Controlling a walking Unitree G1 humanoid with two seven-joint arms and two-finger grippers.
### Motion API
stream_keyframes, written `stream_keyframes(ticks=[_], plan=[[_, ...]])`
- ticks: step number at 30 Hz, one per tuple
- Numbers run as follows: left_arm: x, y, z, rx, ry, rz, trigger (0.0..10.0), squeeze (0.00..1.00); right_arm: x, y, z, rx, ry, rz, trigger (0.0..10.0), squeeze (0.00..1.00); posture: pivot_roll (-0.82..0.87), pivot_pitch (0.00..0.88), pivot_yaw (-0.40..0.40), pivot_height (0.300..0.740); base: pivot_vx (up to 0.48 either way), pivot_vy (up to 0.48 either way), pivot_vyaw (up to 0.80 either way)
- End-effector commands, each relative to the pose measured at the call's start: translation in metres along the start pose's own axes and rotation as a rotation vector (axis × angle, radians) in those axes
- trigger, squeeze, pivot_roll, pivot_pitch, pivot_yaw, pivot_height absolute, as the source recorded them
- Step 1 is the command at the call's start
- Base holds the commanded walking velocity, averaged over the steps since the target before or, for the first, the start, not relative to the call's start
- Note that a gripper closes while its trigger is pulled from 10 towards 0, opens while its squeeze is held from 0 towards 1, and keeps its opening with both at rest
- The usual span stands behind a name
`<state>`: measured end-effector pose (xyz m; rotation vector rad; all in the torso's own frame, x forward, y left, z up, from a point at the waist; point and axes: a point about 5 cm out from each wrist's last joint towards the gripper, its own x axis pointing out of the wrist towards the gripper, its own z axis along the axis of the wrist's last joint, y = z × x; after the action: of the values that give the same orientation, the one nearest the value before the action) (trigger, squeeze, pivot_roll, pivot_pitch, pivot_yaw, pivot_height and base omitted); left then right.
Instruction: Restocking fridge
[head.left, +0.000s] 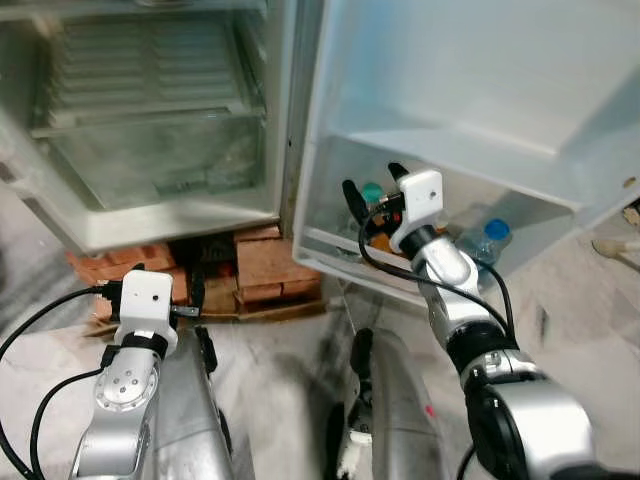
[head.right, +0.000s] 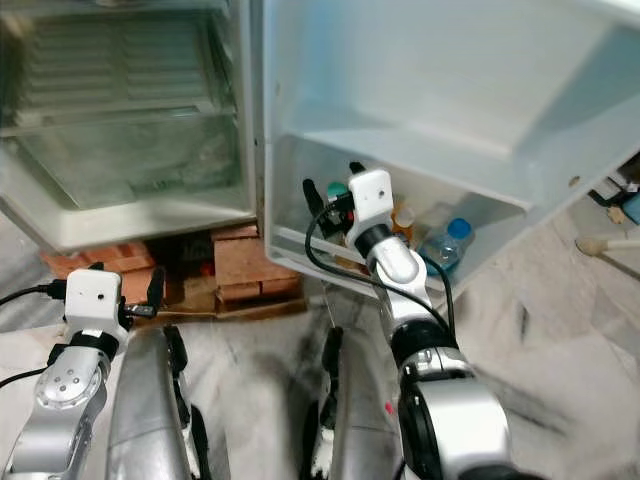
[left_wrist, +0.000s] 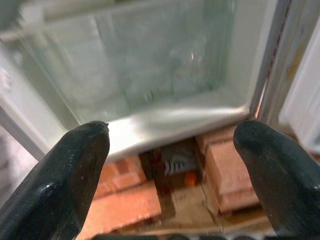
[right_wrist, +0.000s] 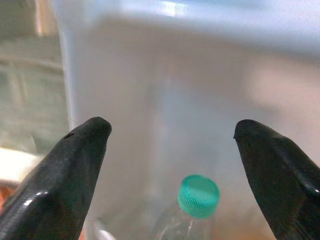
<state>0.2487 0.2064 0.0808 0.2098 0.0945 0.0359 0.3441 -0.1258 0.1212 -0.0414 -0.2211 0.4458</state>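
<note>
the fridge (head.left: 170, 130) stands open across the upper left of the left eye view, its base resting on red bricks (head.left: 265, 265) near the frame's centre. the open fridge door (head.left: 480, 90) fills the upper right, and its lower door shelf (head.left: 330, 245) runs through the middle of the frame.

the right gripper (head.left: 372, 190) reaches up into that door shelf at mid-frame, its 2 black fingers spread wide with nothing between them. in the right wrist view a bottle with a green cap (right_wrist: 198, 196) stands just below the gap between the fingers (right_wrist: 70, 175), apart from both. further right in the shelf sits a bottle with a blue cap (head.left: 495, 232), with an orange item beside the gripper, too hidden to identify.

the left gripper (left_wrist: 170, 145) hangs low at the lower left, fingers wide apart and holding nothing, pointing towards the fridge's bottom edge and the bricks.
</note>
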Motion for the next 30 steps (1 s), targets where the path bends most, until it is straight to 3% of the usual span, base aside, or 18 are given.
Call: stream_keyframes(ticks=[1, 4, 7, 8, 14, 22, 30], plan=[[-0.002, -0.003, -0.004, -0.008, 0.008, -0.019, 10.0, 0.00, -0.007, -0.001, 0.002, 0.018, -0.017, -0.019, 10.0, 1.00, 0.10, 0.000, -0.092, 0.520, 0.000, 0.000, 0.00], [-0.002, -0.008, -0.003, -0.013, -0.011, -0.027, 10.0, 0.00, -0.031, 0.004, -0.005, 0.077, -0.003, -0.084, 10.0, 1.00, 0.09, 0.000, -0.078, 0.520, 0.000, 0.000, 0.00], [-0.002, -0.009, -0.004, -0.016, -0.016, -0.029, 10.0, 0.00, -0.037, 0.005, -0.006, 0.100, 0.000, -0.102, 10.0, 1.00, 0.09, 0.000, -0.072, 0.520, 0.000, 0.000, 0.00], [-0.002, -0.011, -0.004, -0.033, -0.016, -0.036, 10.0, 0.00, -0.044, 0.008, -0.008, 0.117, 0.029, -0.128, 10.0, 0.00, 0.09, 0.000, -0.063, 0.520, 0.000, 0.000, 0.00], [0.005, -0.018, 0.008, 0.015, -0.076, -0.092, 10.0, 0.00, -0.052, 0.016, 0.008, 0.135, -0.018, -0.119, 10.0, 0.00, 0.08, 0.000, -0.047, 0.520, 0.000, 0.000, 0.00], [0.013, -0.016, 0.016, 0.012, -0.114, -0.089, 10.0, 0.00, -0.046, 0.007, 0.032, 0.176, -0.059, -0.181, 10.0, 0.00, 0.08, 0.000, -0.047, 0.580, 0.000, 0.000, 0.00], [0.012, -0.021, 0.014, 0.004, -0.115, -0.086, 10.0, 0.00, -0.042, 0.002, 0.040, 0.164, -0.064, -0.188, 10.0, 0.00, 0.07, 0.000, -0.053, 0.630, 0.000, 0.000, 0.00]])
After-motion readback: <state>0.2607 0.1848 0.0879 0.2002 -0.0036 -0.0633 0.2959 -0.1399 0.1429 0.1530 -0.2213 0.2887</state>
